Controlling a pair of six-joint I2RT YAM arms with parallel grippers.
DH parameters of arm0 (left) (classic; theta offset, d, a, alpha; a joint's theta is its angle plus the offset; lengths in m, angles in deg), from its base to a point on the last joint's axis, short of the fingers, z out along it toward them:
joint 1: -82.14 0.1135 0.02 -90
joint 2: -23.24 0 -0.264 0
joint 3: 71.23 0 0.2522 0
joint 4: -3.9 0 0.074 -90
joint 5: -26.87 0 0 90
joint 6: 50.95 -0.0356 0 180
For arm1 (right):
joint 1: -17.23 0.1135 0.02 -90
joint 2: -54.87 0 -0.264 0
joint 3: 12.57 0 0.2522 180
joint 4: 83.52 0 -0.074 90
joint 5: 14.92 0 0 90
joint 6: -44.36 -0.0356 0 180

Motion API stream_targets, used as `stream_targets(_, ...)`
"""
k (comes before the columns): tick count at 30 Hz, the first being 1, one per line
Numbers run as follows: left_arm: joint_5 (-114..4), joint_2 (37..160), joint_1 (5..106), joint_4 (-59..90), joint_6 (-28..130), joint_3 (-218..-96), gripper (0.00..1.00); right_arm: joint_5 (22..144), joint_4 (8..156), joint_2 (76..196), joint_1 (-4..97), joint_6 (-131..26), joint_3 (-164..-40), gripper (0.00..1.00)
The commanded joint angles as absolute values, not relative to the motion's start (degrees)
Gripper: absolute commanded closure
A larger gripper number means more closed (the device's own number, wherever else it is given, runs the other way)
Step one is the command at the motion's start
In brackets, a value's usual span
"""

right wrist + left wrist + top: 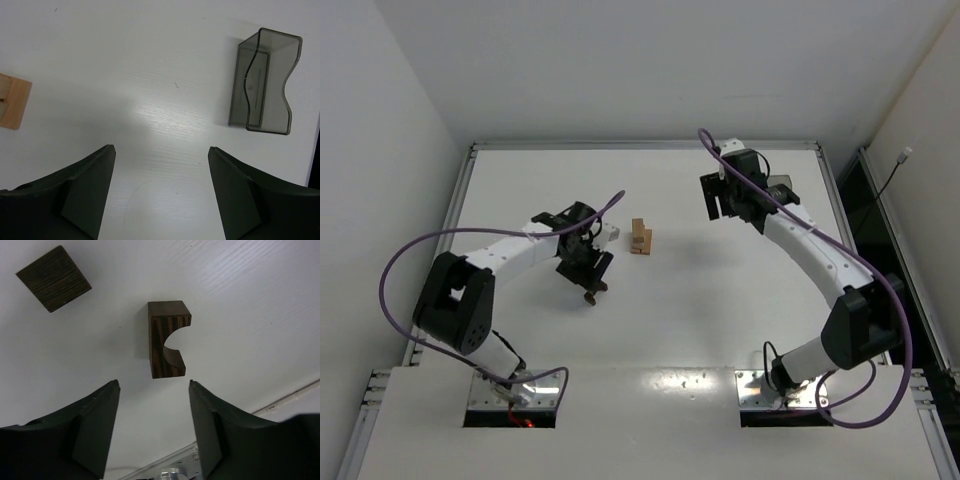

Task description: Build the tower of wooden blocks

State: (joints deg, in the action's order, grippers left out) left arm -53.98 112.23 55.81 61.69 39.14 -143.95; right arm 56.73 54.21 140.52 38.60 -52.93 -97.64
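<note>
A small stack of light tan wooden blocks (641, 238) stands near the middle of the table; its edge shows at the left of the right wrist view (14, 100). A dark brown notched block (167, 340) lies just ahead of my left gripper (154, 385), between the lines of its fingers but untouched. A dark brown cube (54, 278) lies further off to the left. In the top view my left gripper (588, 268) hovers over these dark pieces (590, 296), left of the stack. It is open and empty. My right gripper (160, 148) is open and empty over bare table, right of the stack (715, 200).
A dark translucent plastic bin (265, 82) stands upright to the right of my right gripper. The table's raised metal rim (640, 146) runs along the back and sides. A table edge strip (290, 397) shows near my left gripper.
</note>
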Motion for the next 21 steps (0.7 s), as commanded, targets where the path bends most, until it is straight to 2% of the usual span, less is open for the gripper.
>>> stream_targets(1, -54.2, 114.4, 55.3, 60.6, 39.7, -144.4, 0.48, 57.7, 55.4, 138.6, 37.2, -52.8, -97.8, 0.29)
stream_targets(4, -54.2, 116.1, 55.3, 60.6, 39.7, -145.5, 0.55, 58.9, 55.4, 138.6, 36.1, -52.8, -97.8, 0.29)
stream_targets(14, -53.6, 119.9, 55.3, 59.6, 39.7, -147.2, 0.55, 62.7, 54.9, 139.2, 34.4, -54.0, -97.3, 0.29)
stream_targets(18, -53.6, 120.4, 55.3, 59.1, 39.7, -147.7, 0.58, 63.4, 54.9, 140.4, 34.4, -54.0, -97.8, 0.29)
stream_targets(21, -53.1, 121.5, 54.8, 59.1, 40.3, -148.3, 0.65, 64.0, 54.9, 140.9, 34.4, -54.0, -98.3, 0.29)
